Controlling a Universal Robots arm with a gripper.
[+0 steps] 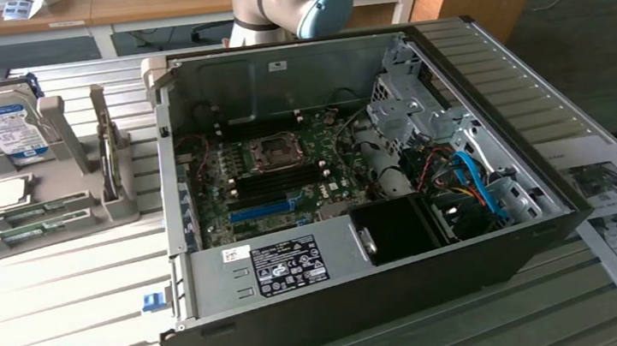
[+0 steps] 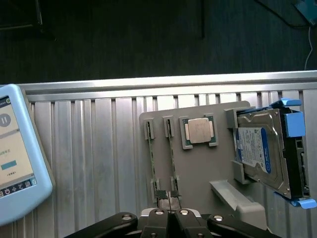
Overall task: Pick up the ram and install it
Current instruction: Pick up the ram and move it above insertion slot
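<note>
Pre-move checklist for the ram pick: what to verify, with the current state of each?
1. Ram available: two ram sticks stand on edge in the gray holder. ok
2. Gripper empty: it holds nothing. ok
3. Gripper open for a pick: it is shut. not ok
4. Gripper lined up on one stick: it sits by the sticks' near ends, between the two; its height above them is unclear. cannot tell
5. Memory slots free: dark strips beside the processor socket, contents unclear. cannot tell
6. Case open, board reachable from above. ok
</note>
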